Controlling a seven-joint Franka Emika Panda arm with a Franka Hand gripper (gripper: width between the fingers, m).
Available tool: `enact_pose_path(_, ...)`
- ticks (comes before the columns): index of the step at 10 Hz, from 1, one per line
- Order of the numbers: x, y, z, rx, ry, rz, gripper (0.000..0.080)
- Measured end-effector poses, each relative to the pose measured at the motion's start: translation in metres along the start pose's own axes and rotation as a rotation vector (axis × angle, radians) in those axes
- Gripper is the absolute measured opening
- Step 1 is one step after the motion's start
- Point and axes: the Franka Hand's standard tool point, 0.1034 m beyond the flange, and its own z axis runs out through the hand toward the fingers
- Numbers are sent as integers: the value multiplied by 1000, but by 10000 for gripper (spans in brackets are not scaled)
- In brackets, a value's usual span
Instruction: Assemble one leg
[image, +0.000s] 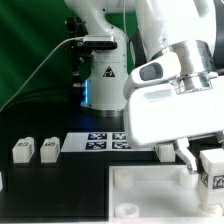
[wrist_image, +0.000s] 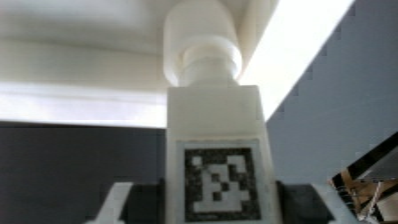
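Note:
My gripper (image: 204, 160) is shut on a leg (image: 211, 172), a chunky white block with a black-and-white tag, low at the exterior view's right. The leg hangs over the right side of the large white panel (image: 150, 195); I cannot tell whether it touches it. In the wrist view the leg (wrist_image: 217, 130) fills the middle, tag facing the camera and round peg pointing away. The gripper (wrist_image: 217, 208) has one finger (wrist_image: 125, 205) against each side of it. The panel (wrist_image: 80, 105) lies behind it.
Two more legs (image: 22, 150) (image: 49, 148) lie on the black table at the exterior view's left. The marker board (image: 105, 140) lies flat behind the panel. The arm's white base (image: 103, 75) rises at the back, and a green backdrop (image: 25, 50) fills the left.

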Motion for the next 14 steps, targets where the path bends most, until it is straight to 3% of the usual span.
enact_pose_path(4,-8,2,4,-1,-10,4,294)
enact_pose_path(11,-9,1,8,1,-18,15,294)
enact_pose_path(12,-9,1,8,1,-18,15,483)
enact_pose_path(13,-9,1,8,1,-19,15,595)
enact_pose_path(14,-10,1,8,2,-20,15,633)
